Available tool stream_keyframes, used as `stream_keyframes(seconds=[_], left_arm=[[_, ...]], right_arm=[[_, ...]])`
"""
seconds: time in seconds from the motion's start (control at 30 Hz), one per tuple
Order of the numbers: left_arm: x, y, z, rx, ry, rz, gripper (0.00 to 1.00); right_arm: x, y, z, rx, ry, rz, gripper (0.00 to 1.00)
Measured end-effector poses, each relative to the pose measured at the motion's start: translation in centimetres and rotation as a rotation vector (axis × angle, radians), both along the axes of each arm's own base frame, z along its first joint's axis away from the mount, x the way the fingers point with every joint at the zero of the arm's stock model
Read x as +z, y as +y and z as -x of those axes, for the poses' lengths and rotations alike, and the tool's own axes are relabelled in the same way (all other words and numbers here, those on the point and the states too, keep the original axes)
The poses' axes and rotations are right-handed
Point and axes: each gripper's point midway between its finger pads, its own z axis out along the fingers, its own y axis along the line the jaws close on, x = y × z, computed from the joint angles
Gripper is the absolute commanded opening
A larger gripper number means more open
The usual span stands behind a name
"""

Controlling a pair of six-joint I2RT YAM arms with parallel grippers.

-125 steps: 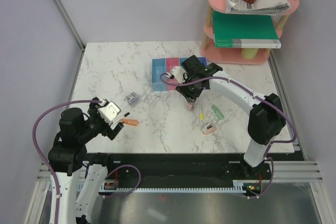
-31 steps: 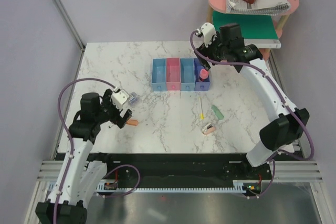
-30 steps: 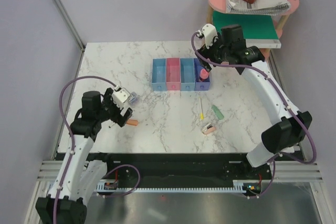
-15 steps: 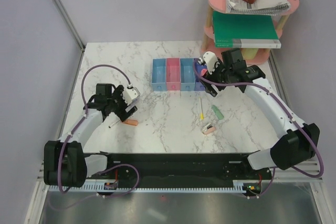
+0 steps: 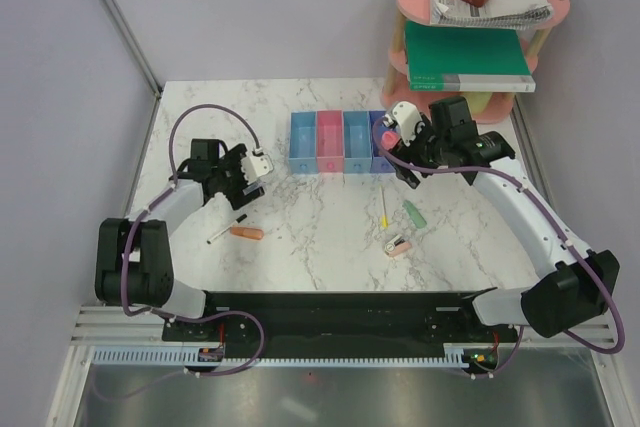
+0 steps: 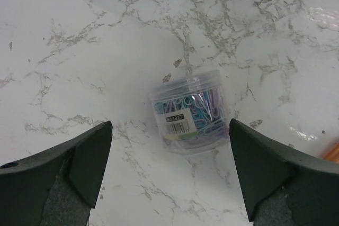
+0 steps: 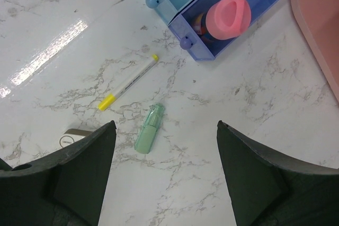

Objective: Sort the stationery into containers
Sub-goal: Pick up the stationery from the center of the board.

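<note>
Barcode sticker (image 6: 176, 121) topped the clear round plastic clip box (image 6: 193, 104) centred before wide-open left end effector (image 6: 169, 128); right end effector (image 7: 166, 125) gaped too.

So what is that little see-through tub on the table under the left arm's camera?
The tub is a small clear plastic container with rounded corners, packed with blue and lilac paper clips. A white barcode label sits on the face turned to the camera. It rests on the marble table, touching nothing else. The left tool is open above it, one finger at each side, neither in contact.
</note>
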Motion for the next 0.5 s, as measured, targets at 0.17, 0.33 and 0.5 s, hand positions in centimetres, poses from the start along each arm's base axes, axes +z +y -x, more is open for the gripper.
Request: stream_keyframes(seconds=[0.17, 0.33, 0.5], left_arm=[[-0.5, -0.1, -0.7, -0.007, 0.011, -0.005, 0.95], [-1.1, -0.2, -0.5, -0.029, 0.023, -0.009, 0.92], [-2.1, -0.3, -0.3, -0.038, 0.051, -0.008, 0.86]], right_arm=[[-0.1, -0.3, -0.1, -0.009, 0.000, 0.003, 0.84], [-0.3, -0.4, -0.3, -0.013, 0.007, 0.008, 0.83], [-0.6, -0.4, -0.4, -0.015, 0.016, 0.011, 0.83]])
